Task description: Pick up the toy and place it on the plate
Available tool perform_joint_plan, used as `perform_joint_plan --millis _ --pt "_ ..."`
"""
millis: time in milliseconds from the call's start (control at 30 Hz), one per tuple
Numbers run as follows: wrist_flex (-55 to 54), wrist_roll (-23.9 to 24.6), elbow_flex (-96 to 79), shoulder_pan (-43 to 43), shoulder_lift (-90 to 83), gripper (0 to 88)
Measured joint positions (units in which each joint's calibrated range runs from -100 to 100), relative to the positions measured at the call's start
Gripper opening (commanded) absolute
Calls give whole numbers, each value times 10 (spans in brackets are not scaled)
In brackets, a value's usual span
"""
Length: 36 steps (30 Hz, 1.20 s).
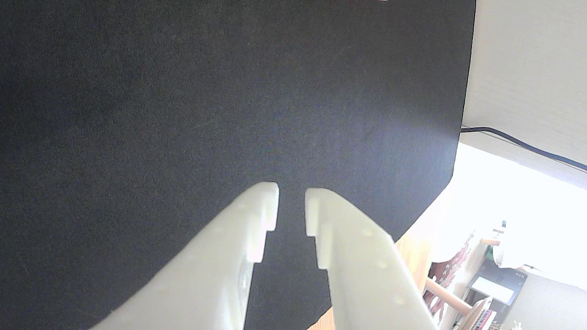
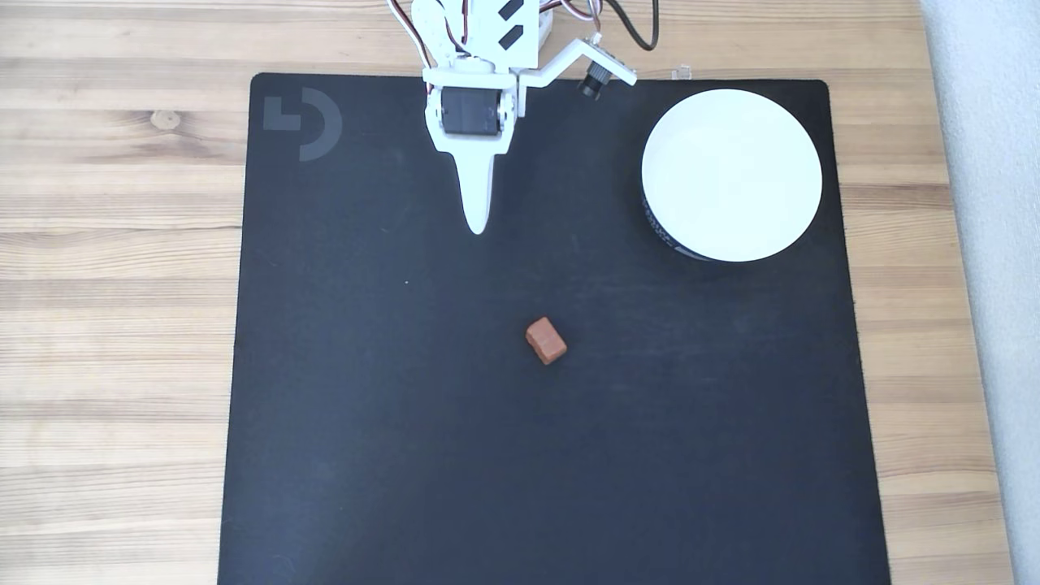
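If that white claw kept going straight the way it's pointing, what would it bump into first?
Probably just the black mat. The end effector points down the fixed view, and the small reddish-brown block toy lies right of that line. Its height is unclear.

Arm [image 2: 487, 41]: white printed plastic, black servo [image 2: 471, 111] set in the wrist, red, white and black cables [image 2: 626, 20], small black camera [image 2: 591, 81] on a side bracket; end effector [image 1: 291, 195] with two pale tapered, notched fingers [image 1: 257, 215].
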<state>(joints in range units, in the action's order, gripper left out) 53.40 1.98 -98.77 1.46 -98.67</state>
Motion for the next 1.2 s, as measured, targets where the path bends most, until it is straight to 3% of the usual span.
perform_joint_plan --millis 1200 --pt "0 0 0 -20 0 30"
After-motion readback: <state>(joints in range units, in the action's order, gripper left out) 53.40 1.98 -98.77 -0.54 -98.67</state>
